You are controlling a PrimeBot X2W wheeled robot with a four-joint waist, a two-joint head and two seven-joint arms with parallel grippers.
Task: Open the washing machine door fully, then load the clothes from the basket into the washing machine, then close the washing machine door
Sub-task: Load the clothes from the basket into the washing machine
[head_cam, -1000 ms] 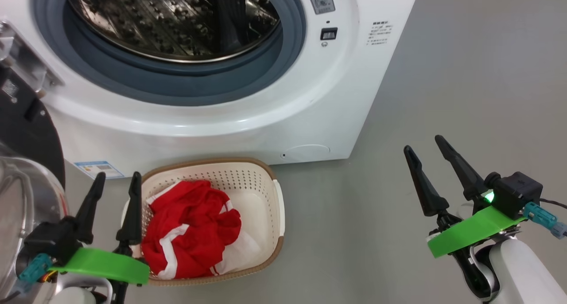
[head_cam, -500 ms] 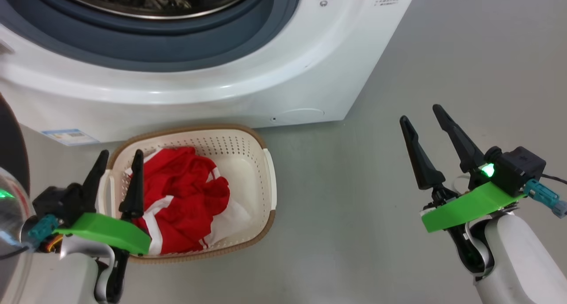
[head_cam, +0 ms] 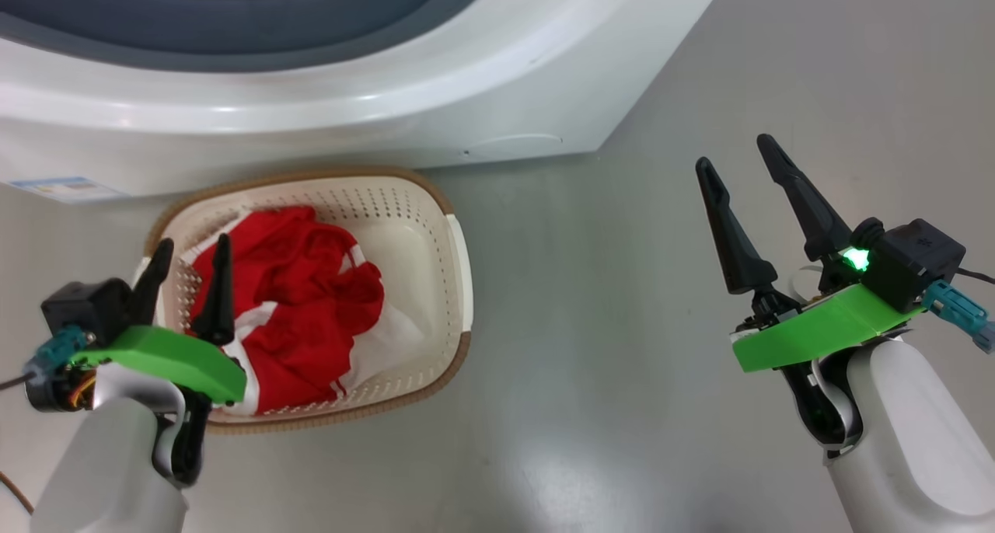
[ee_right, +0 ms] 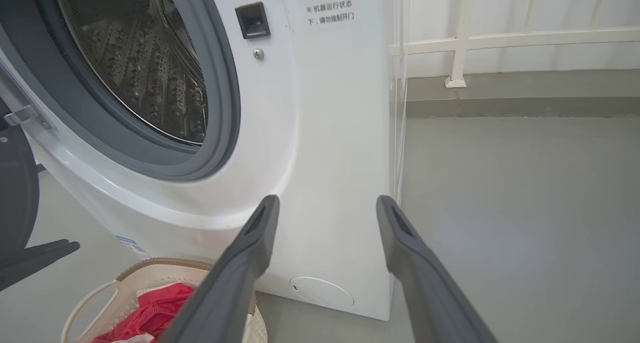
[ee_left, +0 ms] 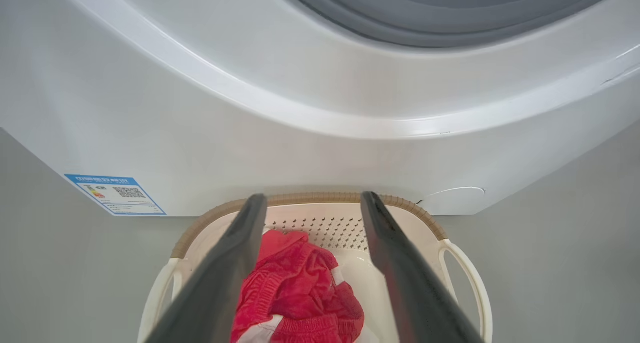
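The cream basket point(head_cam: 460, 273) stands on the floor against the washing machine point(head_cam: 435, 90), and the red and white clothes point(head_cam: 299, 308) lie bunched in its left half. My left gripper point(head_cam: 194, 244) hovers open over the basket's left rim, its inner finger above the clothes. In the left wrist view the gripper point(ee_left: 313, 197) frames the clothes point(ee_left: 295, 288) and the basket's far rim point(ee_left: 410, 208). My right gripper point(head_cam: 734, 152) stands open over bare floor, well right of the basket. In the right wrist view the washing machine door point(ee_right: 17, 203) hangs open at the left, baring the steel drum point(ee_right: 145, 68).
A blue label point(ee_left: 115, 194) and a round filter cap point(ee_left: 452, 199) sit low on the machine's front. Grey floor point(head_cam: 622, 323) spreads to the right of the basket. A white railing point(ee_right: 460, 38) and a low kerb run behind the machine's right side.
The head camera has tilted down, so the machine's opening slid out of the top of the picture. Both grippers stay open and have moved lower, the left one more than the right.
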